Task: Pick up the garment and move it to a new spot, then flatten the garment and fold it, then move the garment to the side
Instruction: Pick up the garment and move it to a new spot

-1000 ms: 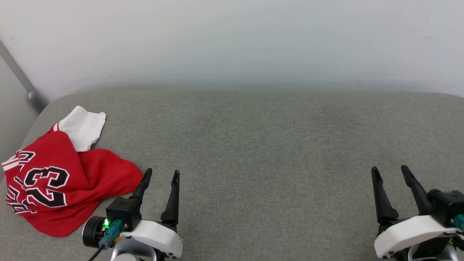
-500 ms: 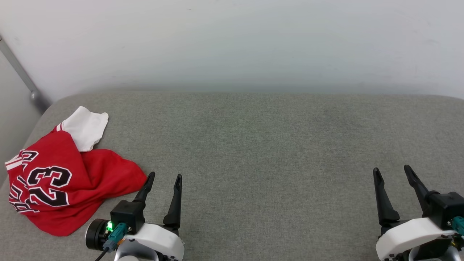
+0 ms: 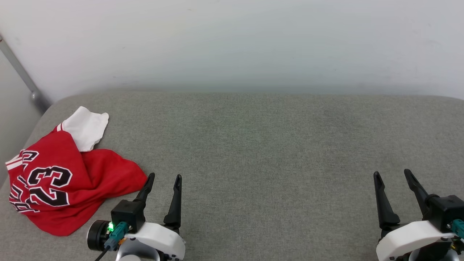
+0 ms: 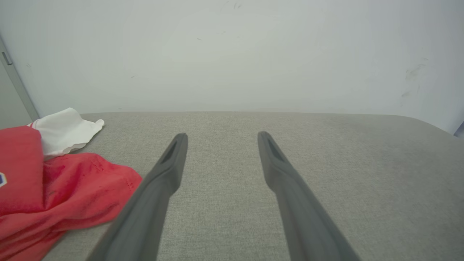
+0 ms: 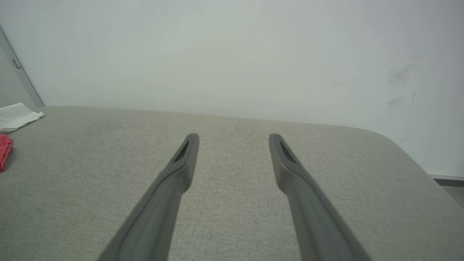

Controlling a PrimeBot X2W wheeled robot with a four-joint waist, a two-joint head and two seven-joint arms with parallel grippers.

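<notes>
At far left — garment (image 3: 69,181) heaped, white sleeve (image 3: 87,127) pointing away | left gripper (image 3: 165,176) wide, empty | right gripper (image 3: 391,172) wide, empty

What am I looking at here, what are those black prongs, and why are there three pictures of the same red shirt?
This is a two-armed robot. The wide picture comes from a camera on its head, looking down at a grey padded surface. The black prongs are its claws: the left gripper and the right gripper, both open and holding nothing. The other two pictures come from a camera on each wrist, looking along that gripper's own fingers. A crumpled red jersey with a black 23 and a white sleeve lies at the robot's left, close beside the left gripper; whether they touch is unclear.
</notes>
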